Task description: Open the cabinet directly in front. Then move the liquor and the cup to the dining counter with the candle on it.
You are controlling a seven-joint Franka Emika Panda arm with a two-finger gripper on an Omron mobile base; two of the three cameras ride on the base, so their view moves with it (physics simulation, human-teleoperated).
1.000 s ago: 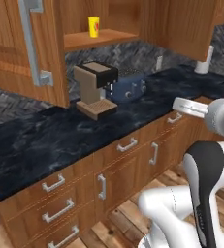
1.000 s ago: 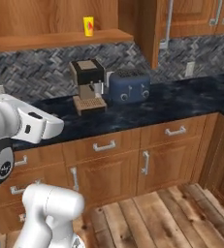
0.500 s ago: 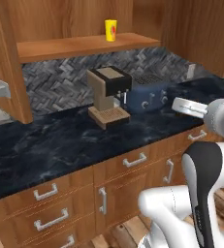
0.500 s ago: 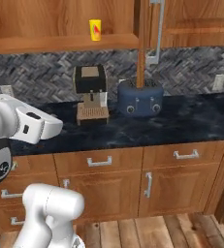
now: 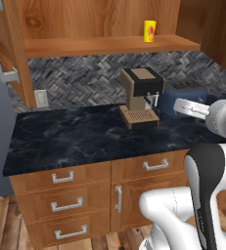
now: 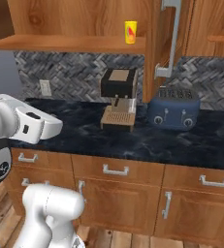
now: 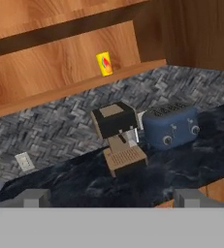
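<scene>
Cup (image 7: 104, 64) upright on the open cabinet's (image 5: 109, 45) bottom shelf, well above and ahead of the empty, wide-spread gripper (image 7: 111, 198), beyond the coffee machine (image 7: 118, 138).

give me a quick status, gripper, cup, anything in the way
Gripper open, empty, well short of the shelf. Cup upright on the open cabinet shelf; liquor not seen. Coffee machine and toaster on the counter below the cup.

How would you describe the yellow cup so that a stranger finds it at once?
Look at the open wall cabinet above the black counter. On its bottom shelf, above the coffee machine, stands the cup. It is small, bright yellow, with a red-orange mark.
</scene>
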